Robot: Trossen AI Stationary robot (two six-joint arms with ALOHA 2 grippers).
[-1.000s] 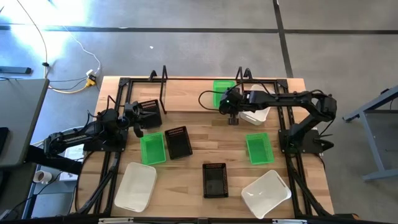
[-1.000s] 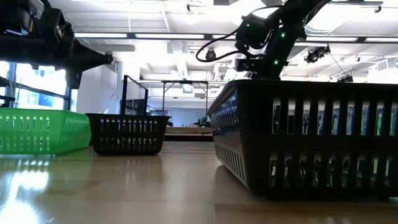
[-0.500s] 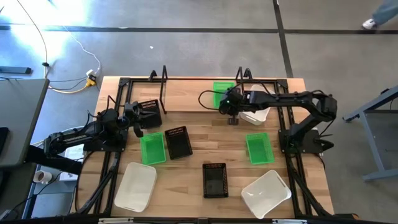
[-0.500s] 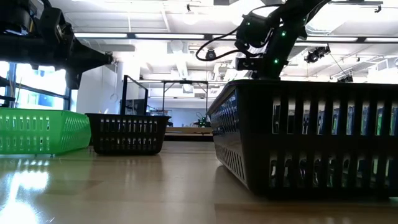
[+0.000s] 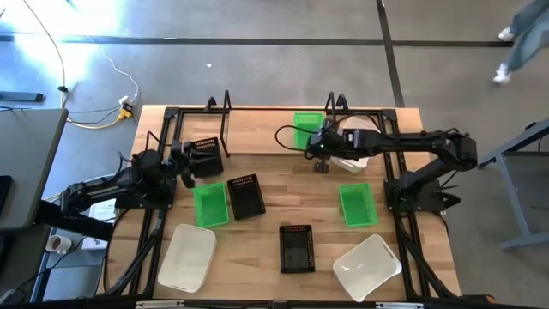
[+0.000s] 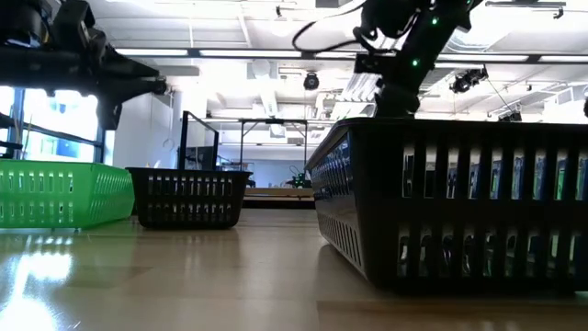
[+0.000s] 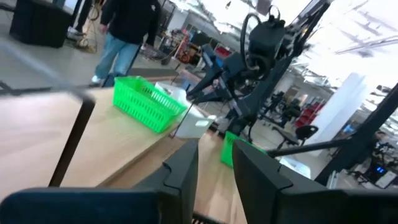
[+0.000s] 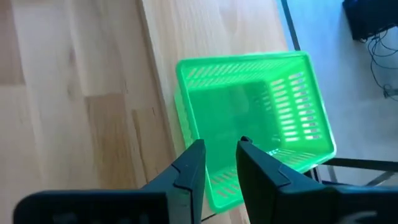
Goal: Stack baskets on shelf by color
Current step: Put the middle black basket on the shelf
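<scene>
Three green perforated baskets were in view: one green basket (image 5: pixel 308 125) sat on the shelf (image 5: pixel 225 110) at the table's far edge, a second green basket (image 5: pixel 210 204) lay on the open boards left of centre, and a third green basket (image 5: pixel 356 204) lay right of centre. The right gripper (image 5: pixel 321 160) hung just beside the shelved green basket, at its near edge; in the right wrist view its fingers (image 8: pixel 189 165) stood slightly apart with a narrow gap and nothing between them, above that basket's open interior. A white basket (image 5: pixel 353 148) sat immediately to the right of it, under the right arm. The left gripper (image 5: pixel 190 166) was held at the table's left side, next to a black basket (image 5: pixel 207 155); its fingers (image 7: pixel 185 165) were likewise parted by a small gap and clamped on nothing. A second black basket (image 5: pixel 245 196) stood touching or just beside the left green one, and a third black basket (image 5: pixel 296 248) stood alone near the front centre. Two further white baskets occupied the front corners, one left (image 5: pixel 187 256) and one right (image 5: pixel 367 265). Bare table (image 5: pixel 274 184) remained between the shelf and the middle row. A person's legs (image 5: pixel 517 47) showed on the floor well beyond the table's far right corner.
</scene>
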